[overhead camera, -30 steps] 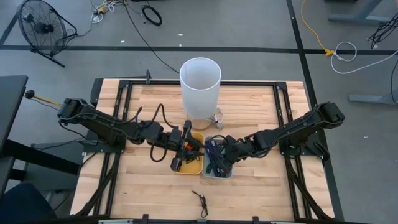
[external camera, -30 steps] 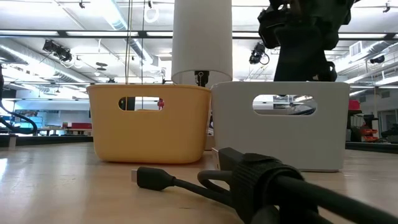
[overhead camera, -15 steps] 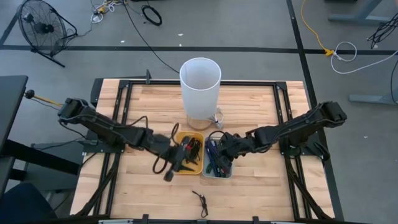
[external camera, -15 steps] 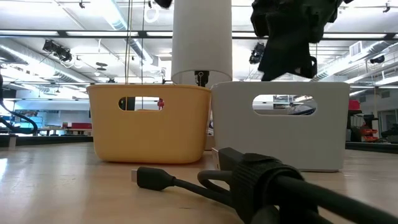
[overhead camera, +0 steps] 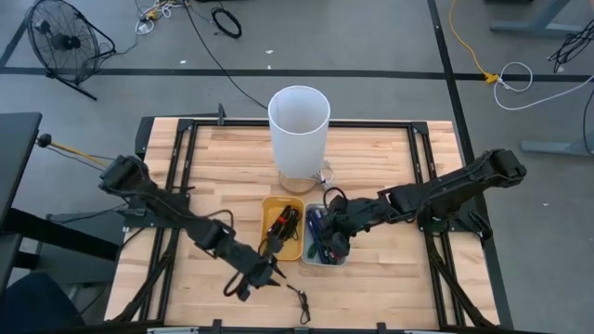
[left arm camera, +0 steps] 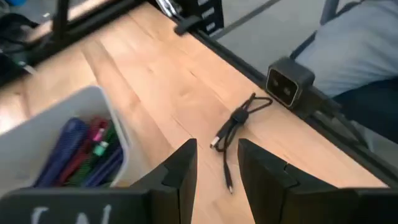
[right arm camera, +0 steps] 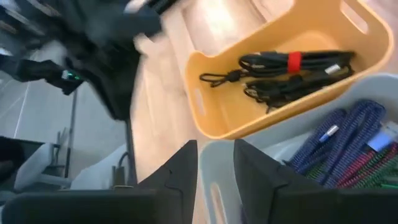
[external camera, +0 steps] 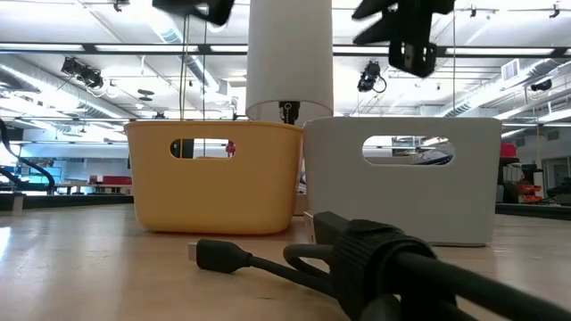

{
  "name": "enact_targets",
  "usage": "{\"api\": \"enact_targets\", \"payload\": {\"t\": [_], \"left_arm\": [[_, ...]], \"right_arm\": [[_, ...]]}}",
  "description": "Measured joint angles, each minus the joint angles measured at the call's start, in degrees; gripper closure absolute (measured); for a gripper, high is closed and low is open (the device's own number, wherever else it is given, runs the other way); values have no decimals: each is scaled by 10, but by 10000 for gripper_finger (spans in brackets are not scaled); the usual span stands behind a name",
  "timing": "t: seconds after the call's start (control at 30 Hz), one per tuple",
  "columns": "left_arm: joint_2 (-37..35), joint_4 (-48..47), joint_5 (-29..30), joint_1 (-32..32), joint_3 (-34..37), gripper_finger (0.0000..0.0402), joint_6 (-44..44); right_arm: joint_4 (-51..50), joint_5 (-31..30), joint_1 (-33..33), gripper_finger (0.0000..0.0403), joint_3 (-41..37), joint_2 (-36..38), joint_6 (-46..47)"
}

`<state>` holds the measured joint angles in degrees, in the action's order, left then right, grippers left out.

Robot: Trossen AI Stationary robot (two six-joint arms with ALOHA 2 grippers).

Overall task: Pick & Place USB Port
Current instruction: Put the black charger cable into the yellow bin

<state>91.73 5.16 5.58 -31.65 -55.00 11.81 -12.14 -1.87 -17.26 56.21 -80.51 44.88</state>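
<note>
A thin black USB cable point(overhead camera: 299, 303), loosely bundled with a short free end tipped by a plug, lies on the wooden table point(overhead camera: 390, 278) near its front edge, well in front of the yellow bin point(overhead camera: 281, 228). The left gripper point(overhead camera: 263, 276) hangs just beside it, fingers apart and empty. The right gripper point(overhead camera: 327, 226) sits over the white bin point(overhead camera: 324, 246), fingers parted, holding nothing

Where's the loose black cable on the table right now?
The loose black cable lies on the bare wood near the table's front edge, in front of the yellow bin, just right of the left gripper.
</note>
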Motion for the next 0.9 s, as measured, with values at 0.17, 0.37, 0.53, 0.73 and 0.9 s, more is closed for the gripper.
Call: {"api": "enact_targets", "payload": {"t": [0.17,0.37,0.53,0.73,0.9], "left_arm": [[54,6,8,-5,-5,280,0],[120,0,7,-12,-63,280,17],[180,-75,22,-21,-144,280,39],[244,-147,43,-29,-215,280,55],[279,-153,55,-30,-257,280,82]], "right_arm": [[21,0,-6,298,0,1,-12],[24,-1,-7,298,0,1,-20],[21,-2,-8,298,0,1,-21],[22,-2,-12,298,0,0,-23],[21,-7,-12,298,0,0,-24]]}}
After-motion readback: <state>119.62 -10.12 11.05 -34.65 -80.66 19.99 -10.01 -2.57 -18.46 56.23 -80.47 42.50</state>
